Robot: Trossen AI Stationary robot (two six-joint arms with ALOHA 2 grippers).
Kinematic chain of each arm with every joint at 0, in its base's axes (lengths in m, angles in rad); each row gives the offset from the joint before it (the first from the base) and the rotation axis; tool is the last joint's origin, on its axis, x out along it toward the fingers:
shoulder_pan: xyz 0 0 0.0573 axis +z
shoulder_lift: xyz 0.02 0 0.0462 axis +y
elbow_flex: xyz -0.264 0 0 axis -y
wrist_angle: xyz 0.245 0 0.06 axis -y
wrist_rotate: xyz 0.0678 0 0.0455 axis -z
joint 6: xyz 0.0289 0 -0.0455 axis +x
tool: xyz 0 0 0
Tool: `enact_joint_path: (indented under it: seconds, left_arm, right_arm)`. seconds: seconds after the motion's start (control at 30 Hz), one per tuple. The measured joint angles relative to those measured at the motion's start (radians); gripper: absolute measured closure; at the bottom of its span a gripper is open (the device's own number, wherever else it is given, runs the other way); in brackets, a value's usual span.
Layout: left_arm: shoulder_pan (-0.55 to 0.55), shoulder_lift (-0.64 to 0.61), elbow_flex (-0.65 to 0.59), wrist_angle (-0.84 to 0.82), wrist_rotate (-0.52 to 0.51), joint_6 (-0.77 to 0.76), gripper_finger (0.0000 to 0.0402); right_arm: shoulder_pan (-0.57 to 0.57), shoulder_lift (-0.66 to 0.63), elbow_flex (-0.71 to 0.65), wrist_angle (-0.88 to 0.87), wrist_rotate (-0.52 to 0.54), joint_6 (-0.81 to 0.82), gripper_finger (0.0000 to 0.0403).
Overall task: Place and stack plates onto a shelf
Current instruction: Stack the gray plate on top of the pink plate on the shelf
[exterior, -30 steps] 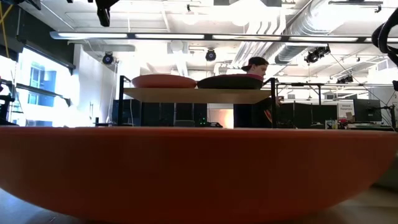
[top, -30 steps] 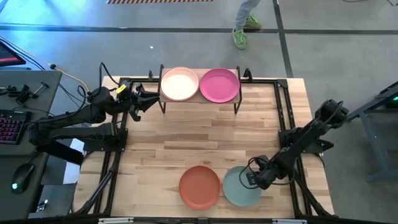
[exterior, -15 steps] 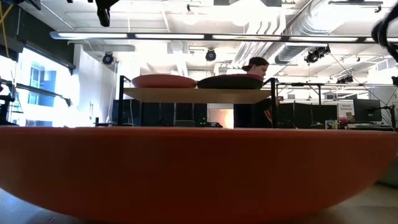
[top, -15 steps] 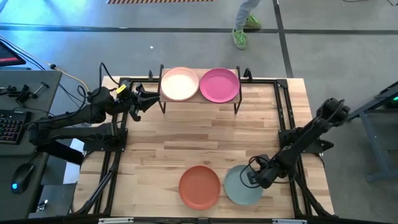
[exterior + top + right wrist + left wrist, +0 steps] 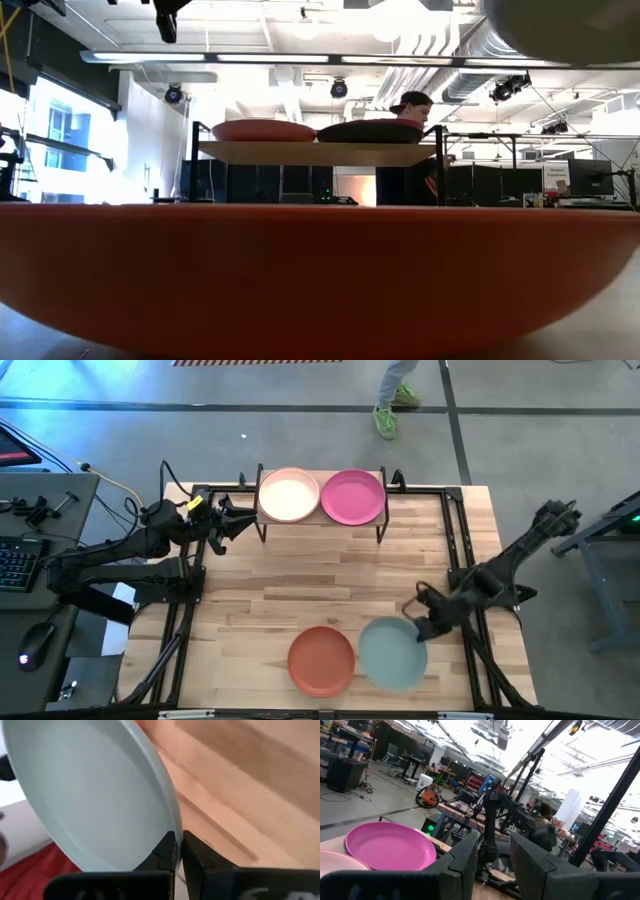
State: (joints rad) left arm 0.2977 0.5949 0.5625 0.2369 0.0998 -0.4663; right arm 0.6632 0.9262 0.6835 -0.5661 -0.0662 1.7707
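On the shelf (image 5: 321, 519) at the table's far edge a pale pink plate (image 5: 289, 495) and a magenta plate (image 5: 353, 496) rest side by side. An orange-red plate (image 5: 321, 660) lies on the table near the front edge and fills the low view (image 5: 320, 270). Right of it, my right gripper (image 5: 421, 627) is shut on the pale teal plate (image 5: 391, 653), whose underside shows high in the low view (image 5: 560, 30). My left gripper (image 5: 228, 518) hovers open just left of the shelf, with the magenta plate (image 5: 390, 845) ahead of it. My right gripper pinches the pale teal plate's rim (image 5: 172, 827) between its two fingers, one finger (image 5: 165, 851) on the inner face and the other on the outer. The fingers come from the table's right side. The plate is lifted clear of the table and tilted.
A black metal frame (image 5: 455, 540) runs along the table's sides. A desk with a keyboard (image 5: 20, 565) and a mouse stands to the left. A person (image 5: 410, 105) stands beyond the shelf. Bare wood (image 5: 320, 585) lies between the shelf and the near plates.
My right gripper has taken hold of the pale teal plate and risen, shifting a little toward the far right. The plate, which lay flat on the table beside the orange-red one, is now lifted clear and tilted.
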Motion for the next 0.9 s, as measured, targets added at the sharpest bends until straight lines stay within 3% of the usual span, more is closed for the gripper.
enact_joint_path:
  seconds: [0.17,0.37,0.57,0.67,0.9]
  left_arm:
    - [0.0,0.0,0.0,0.0,-0.002,-0.03,0.0298]
    - [0.0,0.0,0.0,0.001,-0.023,-0.031,0.0298]
    - [0.0,0.0,0.0,0.001,-0.025,-0.031,0.0298]
    - [0.0,0.0,0.0,0.001,-0.025,-0.048,0.0298]
    - [0.0,0.0,0.0,0.001,-0.025,-0.057,0.0298]
  right_arm:
    - [-0.246,-0.007,0.143,-0.2,0.007,-0.255,0.0403]
    - [-0.629,0.09,0.441,-0.291,0.076,-0.697,0.0403]
    - [-0.969,0.288,0.74,-0.445,0.088,-1.023,0.0403]
    - [-1.112,0.404,0.854,-0.479,0.03,-1.128,0.0403]
    - [-1.353,0.68,1.126,-0.672,-0.048,-1.307,0.0403]
